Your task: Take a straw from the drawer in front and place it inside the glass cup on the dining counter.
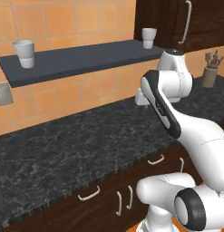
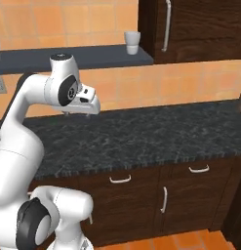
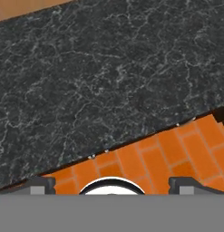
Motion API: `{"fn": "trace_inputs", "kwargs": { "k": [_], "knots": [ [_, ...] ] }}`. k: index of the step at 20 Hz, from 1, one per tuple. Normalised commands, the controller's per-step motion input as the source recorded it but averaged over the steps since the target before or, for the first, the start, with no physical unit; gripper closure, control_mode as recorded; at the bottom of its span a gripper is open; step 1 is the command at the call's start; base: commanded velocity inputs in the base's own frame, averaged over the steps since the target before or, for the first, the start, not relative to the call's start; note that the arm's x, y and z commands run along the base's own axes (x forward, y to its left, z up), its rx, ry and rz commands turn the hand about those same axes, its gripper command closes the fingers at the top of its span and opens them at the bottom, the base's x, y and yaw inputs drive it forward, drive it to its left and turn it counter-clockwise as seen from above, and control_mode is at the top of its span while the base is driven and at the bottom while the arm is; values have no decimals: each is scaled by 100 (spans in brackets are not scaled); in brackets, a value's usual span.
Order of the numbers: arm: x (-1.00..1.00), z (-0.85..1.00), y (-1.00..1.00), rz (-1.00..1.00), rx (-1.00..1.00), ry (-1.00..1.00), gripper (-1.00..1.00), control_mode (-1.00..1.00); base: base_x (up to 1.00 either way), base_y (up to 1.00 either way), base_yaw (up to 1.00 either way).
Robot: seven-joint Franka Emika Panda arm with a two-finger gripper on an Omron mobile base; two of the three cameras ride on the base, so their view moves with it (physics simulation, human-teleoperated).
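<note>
Above the black counter (image 2: 151, 132), the gripper (image 3: 111, 183) hangs with its jaws spread wide and nothing between them; the hand view looks down on speckled stone and orange floor tile past its edge. Dark drawers (image 2: 119, 179) with silver handles sit shut beneath the counter. Two white cups (image 1: 23, 53) stand on the grey shelf (image 1: 81, 61). Straw and glass cup cannot be located.

A long counter (image 1: 77, 149) runs along the wall. Drawers (image 2: 124, 179) and cupboard doors (image 2: 188, 205) sit under it. A shelf (image 1: 81, 59) hangs above it with a cup (image 1: 24, 53) near each end. A wall cabinet (image 2: 195, 29) hangs right of the shelf.
</note>
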Motion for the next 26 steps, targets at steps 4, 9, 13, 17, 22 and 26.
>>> {"fn": "trace_inputs", "kwargs": {
  "k": [4,9,13,17,22,26],
  "knots": [
    [0,0,0,0,0,0,-100,100,0,52,-42],
    [0,0,0,0,0,0,-100,100,0,45,-40],
    [0,0,0,0,0,0,-100,100,15,38,-35],
    [0,0,0,0,0,0,-100,100,10,51,-34],
    [0,0,0,0,0,0,-100,100,3,67,-33],
    [0,0,0,0,0,0,-100,100,16,49,-33]
  ]
}}
